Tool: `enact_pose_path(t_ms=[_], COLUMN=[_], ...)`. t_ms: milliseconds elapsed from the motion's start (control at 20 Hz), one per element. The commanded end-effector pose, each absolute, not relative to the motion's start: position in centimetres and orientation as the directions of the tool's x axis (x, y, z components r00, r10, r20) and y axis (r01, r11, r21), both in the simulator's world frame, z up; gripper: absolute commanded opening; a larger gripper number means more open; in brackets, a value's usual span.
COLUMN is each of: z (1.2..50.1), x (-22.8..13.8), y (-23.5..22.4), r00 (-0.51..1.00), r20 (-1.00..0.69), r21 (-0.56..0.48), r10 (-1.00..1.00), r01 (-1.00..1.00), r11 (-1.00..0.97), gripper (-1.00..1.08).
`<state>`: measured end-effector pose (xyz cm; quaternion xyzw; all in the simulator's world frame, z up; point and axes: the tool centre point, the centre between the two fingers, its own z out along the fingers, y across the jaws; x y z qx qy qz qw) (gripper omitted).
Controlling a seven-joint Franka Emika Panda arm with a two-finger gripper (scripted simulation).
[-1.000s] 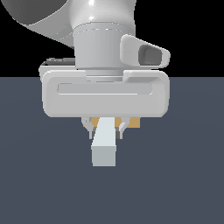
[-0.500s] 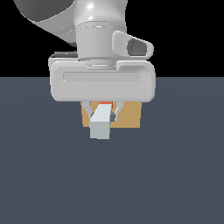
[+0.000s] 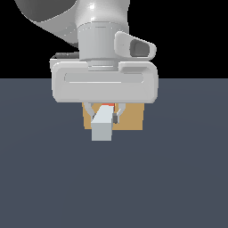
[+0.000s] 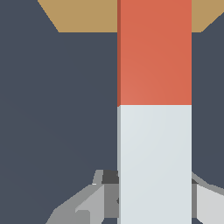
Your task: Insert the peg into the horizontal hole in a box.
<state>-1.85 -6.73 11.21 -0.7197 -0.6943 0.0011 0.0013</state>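
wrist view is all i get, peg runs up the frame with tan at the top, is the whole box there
Observer: No. The exterior view shows only the lower part of the tan box standing on the dark floor behind the gripper.
Operator: which end of the peg is gripped
Observer: The pale end. In the exterior view the peg sticks out toward the camera with its grey-white end face showing, and only a sliver of orange shows by the box.
Operator: can you see the hole
Observer: No. In the exterior view the gripper body and the peg cover the middle of the box face, so I cannot tell how well the peg lines up.
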Motion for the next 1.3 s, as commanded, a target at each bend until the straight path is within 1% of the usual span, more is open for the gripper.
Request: enact_pose_path(t_ms=[0, 300, 500, 700, 1000, 1250], z=[11.5, 11.3, 11.3, 11.4, 11.4, 11.4], x=[-1.7, -1.7, -1.7, -1.7, -1.6, -1.4], y=[-6.7, -6.6, -5.3, -2.7, 2.5, 5.0], r00=[0.035, 0.035, 0.035, 0.035, 0.035, 0.035], r20=[0.0, 0.0, 0.0, 0.0, 0.001, 0.001], r21=[0.002, -0.001, -0.001, 0.0, 0.001, 0.002], r10=[0.999, 0.999, 0.999, 0.999, 0.999, 0.999], r01=[0.999, 0.999, 0.999, 0.999, 0.999, 0.999], r11=[-0.035, -0.035, -0.035, -0.035, -0.035, -0.035], gripper=[-1.0, -1.0, -1.0, -1.0, -1.0, -1.0])
